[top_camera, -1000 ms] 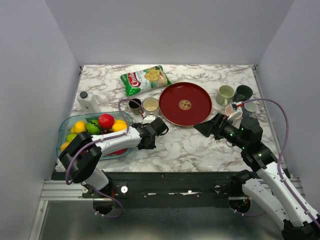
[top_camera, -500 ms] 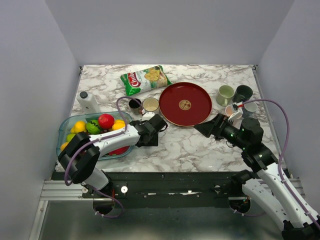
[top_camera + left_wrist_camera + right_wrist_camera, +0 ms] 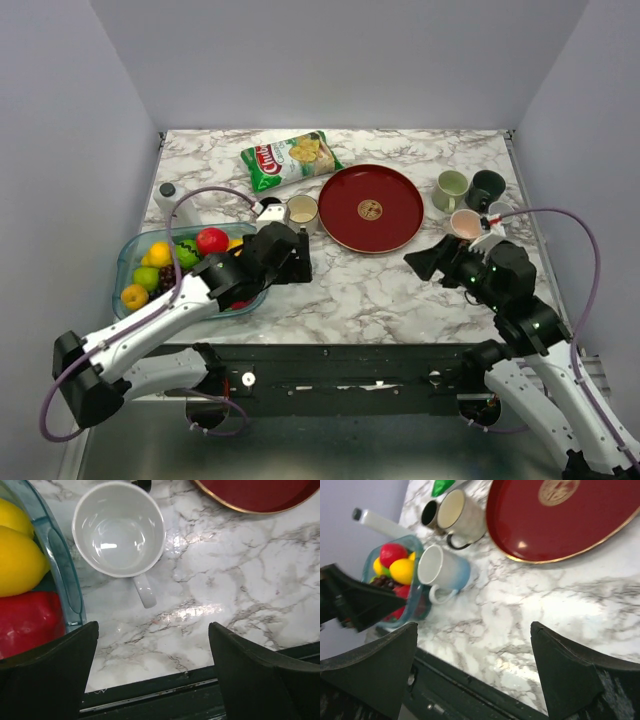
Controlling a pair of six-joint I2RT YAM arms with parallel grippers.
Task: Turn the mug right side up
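White mug (image 3: 118, 530) stands mouth-up on the worktop (image 3: 240, 580), just ahead of the left tool (image 3: 152, 627), which is spread wide and empty. Right tool (image 3: 472, 630) is spread too. If the left one swings low, a finger could clip the handle and tip it over.

Bright, even overhead light; shadows soft and short. Top view sharp, slight wide-angle bend at edges. Left wrist view: glare patches on glossy tabletop (image 3: 200, 612) & inside white mug (image 3: 118, 530); near fingers (image 3: 260, 675) dark, soft-focus. Right wrist view: highlight spot on red plate (image 3: 522, 545), fingers (image 3: 365, 675) blurry.
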